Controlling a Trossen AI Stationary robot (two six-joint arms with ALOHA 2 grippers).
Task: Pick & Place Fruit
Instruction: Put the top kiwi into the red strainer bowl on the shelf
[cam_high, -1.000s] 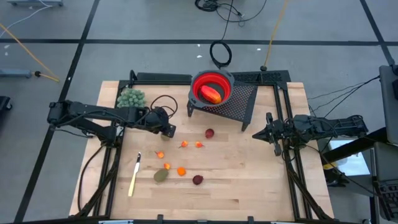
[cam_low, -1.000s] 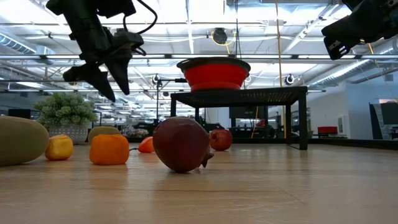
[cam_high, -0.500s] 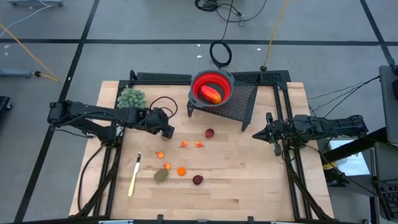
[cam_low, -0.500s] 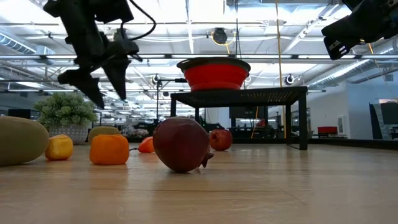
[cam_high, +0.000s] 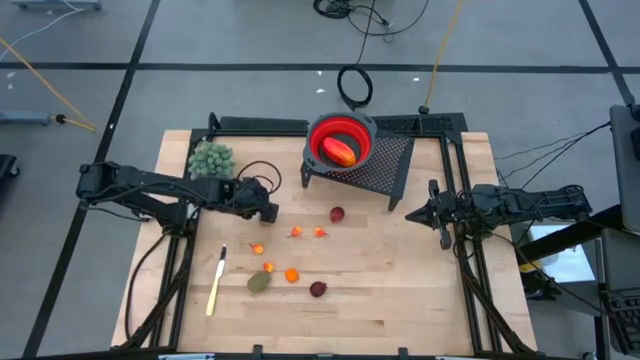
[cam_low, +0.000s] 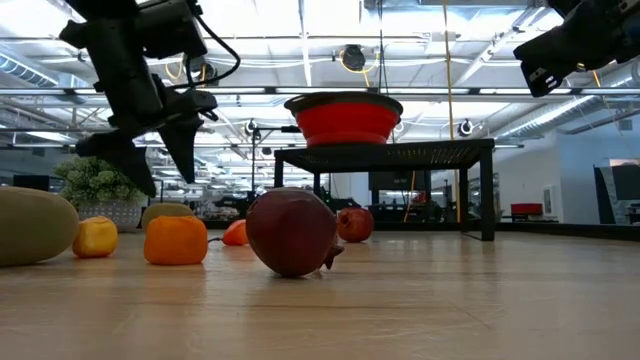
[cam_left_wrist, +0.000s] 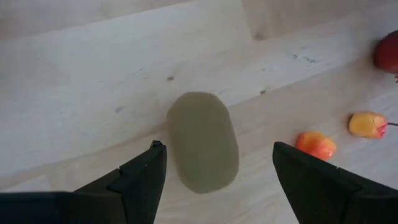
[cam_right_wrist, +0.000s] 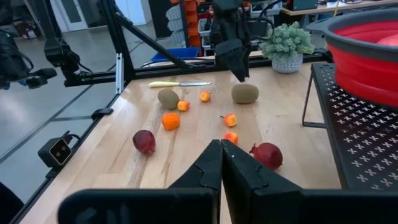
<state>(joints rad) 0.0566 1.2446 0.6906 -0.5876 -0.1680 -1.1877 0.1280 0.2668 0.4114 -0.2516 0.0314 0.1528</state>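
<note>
My left gripper (cam_left_wrist: 217, 149) is open and points down over a brownish-green oval (cam_left_wrist: 203, 142) lying on the table, one finger on either side of it and above it (cam_low: 150, 165). In the high view the gripper (cam_high: 268, 208) hides this oval. The second oval (cam_high: 259, 283) lies near the knife. Two dark red balls (cam_high: 337, 214) (cam_high: 318, 289) and several orange bits (cam_high: 292, 275) rest on the wood. The elongated red-orange piece (cam_high: 342, 152) lies in the red bowl (cam_high: 318, 128). My right gripper (cam_right_wrist: 221, 158) is shut and waits at the table's right edge (cam_high: 415, 215).
The red bowl sits on a black mesh stand (cam_high: 385, 165) at the table's far side. A bushy green clump (cam_high: 210, 158) stands at the far left corner. A yellow-handled knife (cam_high: 216, 282) lies near the left. Bare wood stretches along the near and right side.
My left gripper has moved a little toward the table's left edge and come down toward the oval beneath it, staying open. The fruit has not moved.
</note>
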